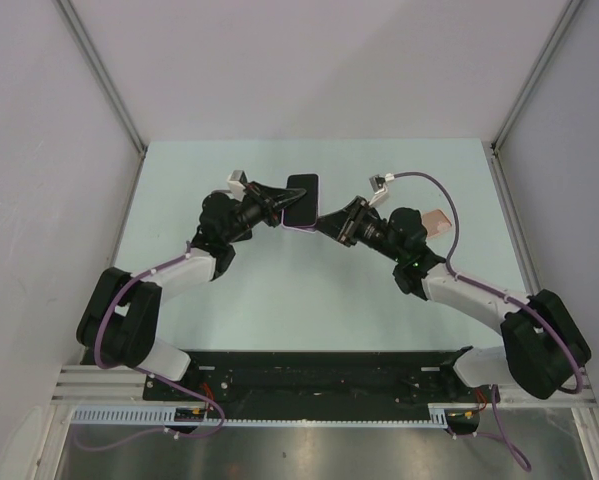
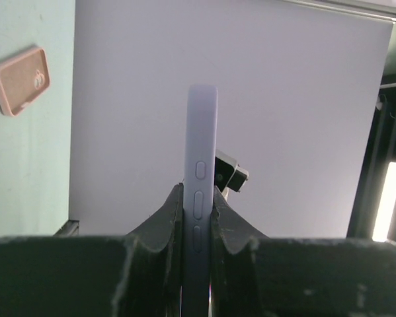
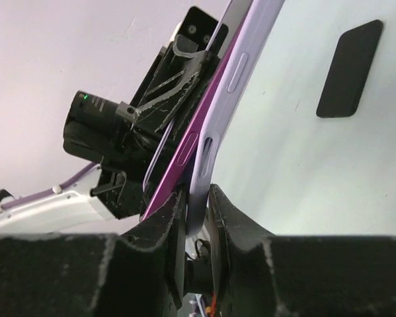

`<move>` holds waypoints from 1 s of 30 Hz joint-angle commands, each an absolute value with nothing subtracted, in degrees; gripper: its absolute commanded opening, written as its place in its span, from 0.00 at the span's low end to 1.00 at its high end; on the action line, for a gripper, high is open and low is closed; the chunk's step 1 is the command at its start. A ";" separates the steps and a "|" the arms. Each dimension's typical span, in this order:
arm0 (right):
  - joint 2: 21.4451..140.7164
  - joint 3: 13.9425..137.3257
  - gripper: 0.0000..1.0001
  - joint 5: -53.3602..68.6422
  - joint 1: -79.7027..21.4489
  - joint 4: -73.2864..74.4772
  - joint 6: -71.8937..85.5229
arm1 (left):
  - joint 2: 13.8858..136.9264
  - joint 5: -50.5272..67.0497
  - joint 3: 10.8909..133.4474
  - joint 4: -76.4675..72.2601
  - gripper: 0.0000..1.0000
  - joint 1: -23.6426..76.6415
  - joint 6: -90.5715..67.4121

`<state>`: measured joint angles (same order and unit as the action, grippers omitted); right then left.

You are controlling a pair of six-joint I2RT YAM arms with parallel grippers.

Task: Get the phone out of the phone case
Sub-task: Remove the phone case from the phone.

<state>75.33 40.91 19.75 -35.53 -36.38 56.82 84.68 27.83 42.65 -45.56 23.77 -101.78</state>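
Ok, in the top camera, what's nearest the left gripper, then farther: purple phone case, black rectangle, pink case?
1. purple phone case: clamped in the left gripper.
2. black rectangle: on the table just beyond it.
3. pink case: far off to the right.

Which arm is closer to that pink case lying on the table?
Right. The right arm lies just beside the pink case; the left arm is beyond the gripped phone.
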 commanded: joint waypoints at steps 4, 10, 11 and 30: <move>86.03 42.62 0.22 15.99 -33.75 -42.61 68.89 | 81.39 38.76 45.97 -54.40 0.00 29.18 -103.71; 91.58 46.75 0.21 18.63 -33.14 -48.76 71.10 | 82.26 39.81 44.91 -56.51 0.00 29.97 -102.74; 91.58 46.76 0.16 19.50 -32.96 -49.56 71.02 | 82.44 39.99 44.74 -56.77 0.00 29.97 -102.31; 68.21 49.22 0.00 1.85 -28.83 7.54 36.22 | 76.12 33.94 54.84 -8.45 0.98 28.92 -58.98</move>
